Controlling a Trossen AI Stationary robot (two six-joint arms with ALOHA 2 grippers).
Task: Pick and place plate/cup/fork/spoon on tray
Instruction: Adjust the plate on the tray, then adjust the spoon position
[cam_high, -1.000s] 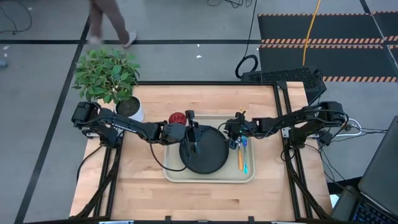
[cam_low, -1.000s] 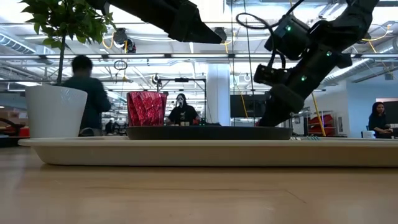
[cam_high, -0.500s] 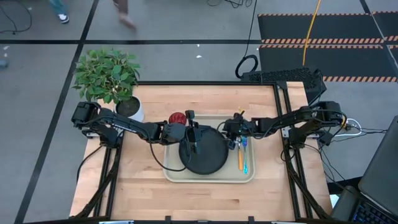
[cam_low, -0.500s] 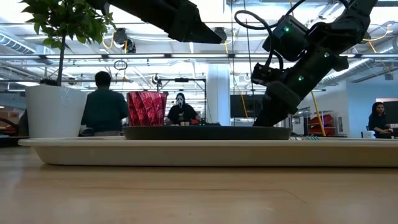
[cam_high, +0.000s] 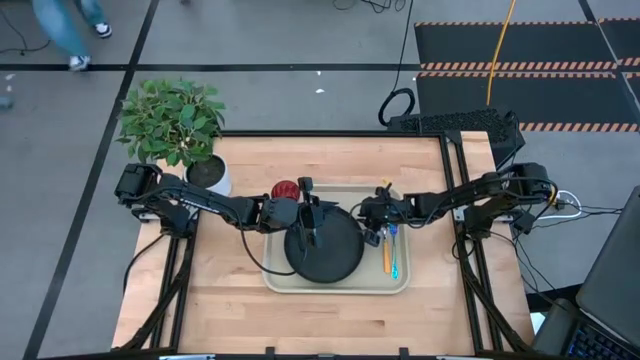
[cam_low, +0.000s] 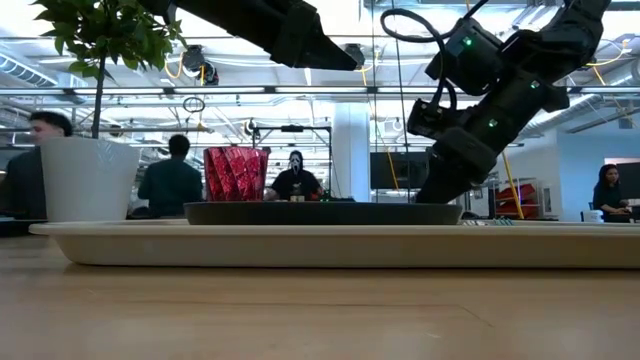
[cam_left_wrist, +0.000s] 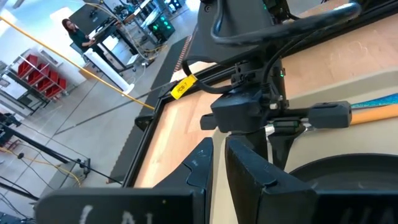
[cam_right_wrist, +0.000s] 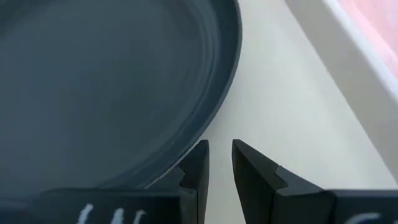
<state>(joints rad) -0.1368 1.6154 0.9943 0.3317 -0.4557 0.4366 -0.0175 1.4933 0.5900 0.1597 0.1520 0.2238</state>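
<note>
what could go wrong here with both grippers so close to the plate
The right gripper sits low at the plate edge, beside the spoon and fork; a sideways move could knock them. The left gripper hangs over the plate near the cup, which its arm might tip. Pushing may slide the plate against the tray rim.

A light wooden butcher-block bench (cam_high: 240, 290) with a dark frame carries two things directly. A large beige rectangular tray with rounded corners and a low raised rim (cam_high: 280, 283) lies flat near the bench's middle. A white round pot holding a leafy green plant (cam_high: 212, 177) stands at the far left corner, near the tray but apart from it.
</note>
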